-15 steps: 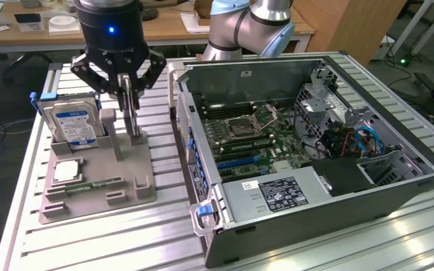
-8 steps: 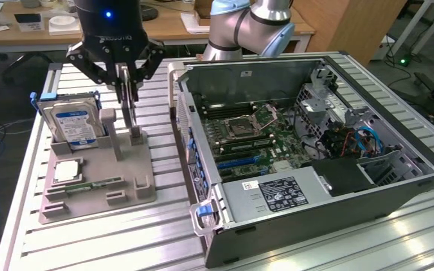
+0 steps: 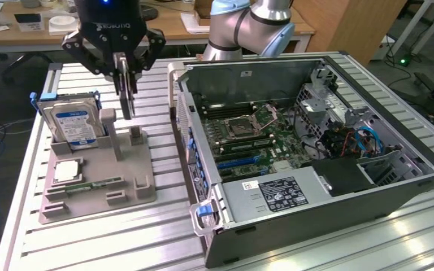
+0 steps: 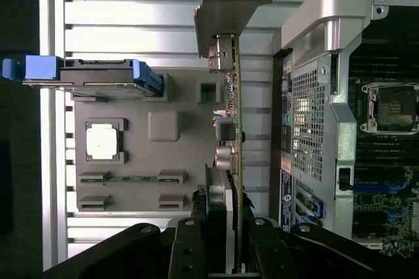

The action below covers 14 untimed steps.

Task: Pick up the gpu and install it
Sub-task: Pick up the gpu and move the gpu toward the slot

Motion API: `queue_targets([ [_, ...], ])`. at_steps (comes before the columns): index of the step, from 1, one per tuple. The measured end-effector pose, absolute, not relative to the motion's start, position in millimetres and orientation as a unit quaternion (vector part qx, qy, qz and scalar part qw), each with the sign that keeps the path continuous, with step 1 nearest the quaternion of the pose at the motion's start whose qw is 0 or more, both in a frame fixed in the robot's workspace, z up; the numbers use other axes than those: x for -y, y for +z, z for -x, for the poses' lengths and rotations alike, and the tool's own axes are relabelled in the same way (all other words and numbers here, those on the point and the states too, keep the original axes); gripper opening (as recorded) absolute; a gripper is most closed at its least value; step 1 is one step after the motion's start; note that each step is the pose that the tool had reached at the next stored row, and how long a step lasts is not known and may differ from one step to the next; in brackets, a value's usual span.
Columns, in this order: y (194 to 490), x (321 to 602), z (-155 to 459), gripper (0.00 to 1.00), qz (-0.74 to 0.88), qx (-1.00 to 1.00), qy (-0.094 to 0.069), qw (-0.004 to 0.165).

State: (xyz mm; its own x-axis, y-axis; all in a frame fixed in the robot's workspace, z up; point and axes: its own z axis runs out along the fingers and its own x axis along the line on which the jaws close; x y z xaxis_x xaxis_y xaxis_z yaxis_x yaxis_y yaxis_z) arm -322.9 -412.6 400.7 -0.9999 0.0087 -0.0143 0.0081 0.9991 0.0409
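The gpu [image 3: 127,103] is a thin dark card seen edge-on, hanging upright just above the grey holder block [image 3: 100,189] at the exterior view's left. My gripper [image 3: 126,76] is shut on its upper part, one black finger on each face. In the wrist view the gpu [image 4: 230,115] runs as a narrow strip with small components on it, its silver end bracket [image 4: 229,4] at the far end, and my gripper [image 4: 226,230] clamps it between its black fingers [image 4: 190,246]. The open computer case [image 3: 398,195] lies to the exterior view's right, its motherboard [image 3: 259,132] exposed.
On the holder block stand a silver hard drive [image 3: 72,121] with a blue-white label, a square processor [image 3: 66,170] and a narrow green memory stick [image 3: 94,184]. The case's side wall [image 3: 183,121] rises close beside the block. A desk [image 3: 172,25] with clutter stands behind the slatted metal table [image 3: 89,243].
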Motion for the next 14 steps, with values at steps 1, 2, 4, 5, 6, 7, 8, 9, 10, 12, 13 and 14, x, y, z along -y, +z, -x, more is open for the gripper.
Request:
queue_targets([
  [1, 403.5, 412.6, 322.9, 0.28, -0.004, -1.0, 0.021, 0.007],
  [2, 406.4, 412.6, 322.9, 0.28, -0.004, -1.0, 0.021, 0.007],
  [4, 412.2, 412.6, 322.9, 0.28, -0.004, -1.0, 0.021, 0.007],
  [5, 414.4, 412.6, 322.9, 0.28, -0.004, -1.0, 0.021, 0.007],
  [6, 415.2, 412.6, 322.9, 0.28, -0.004, -1.0, 0.021, 0.007],
  [7, 415.1, 412.6, 322.9, 0.28, -0.004, -1.0, 0.021, 0.007],
  [8, 415.2, 412.6, 322.9, 0.28, -0.004, -1.0, 0.022, 0.007],
  [9, 415.2, 412.6, 322.7, 0.28, -0.004, -1.0, 0.022, 0.007],
  [10, 415.4, 412.7, 321.3, 0.28, -0.004, -1.0, 0.022, 0.007],
  [12, 415.3, 412.6, 317.4, 0.28, -0.004, -1.0, 0.022, 0.007],
  [13, 415.4, 412.6, 315.5, 0.28, -0.004, -1.0, 0.022, 0.007],
  [14, 415.3, 412.6, 313.7, 0.28, -0.004, -1.0, 0.022, 0.007],
])
